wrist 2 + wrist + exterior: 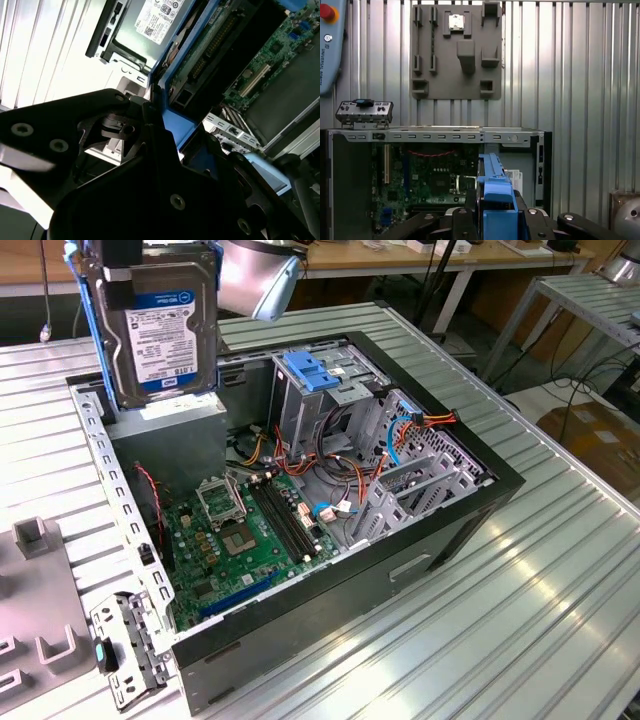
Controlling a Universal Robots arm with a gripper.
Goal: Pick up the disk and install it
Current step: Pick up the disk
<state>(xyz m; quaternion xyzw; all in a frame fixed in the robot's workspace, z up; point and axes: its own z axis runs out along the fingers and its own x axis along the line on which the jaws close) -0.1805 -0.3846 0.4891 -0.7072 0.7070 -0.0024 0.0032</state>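
Exterior view, left to right: one grey moulded fixture plate (pixel 30 580) at the edge of the ribbed metal surface (pixel 560 620); one small perforated metal bracket (pixel 125 650) lying just beside the near corner of the case; one disk (pixel 165 330), held upright in the air over a grey metal box (pixel 170 430) at the case's left end; one open black computer case (pixel 450 530) with one green motherboard (pixel 240 530) on its floor; one grey drive cage (pixel 310 375) with a blue top, further right inside the case. Disk: silver-grey metal body, one white label with a blue band and dense small print, not transcribed here, and a bright blue carrier rail along its edges. Gripper (pixel 496 212), first wrist view: black fingers closed against both sides of the blue rail, disk clamped between them.
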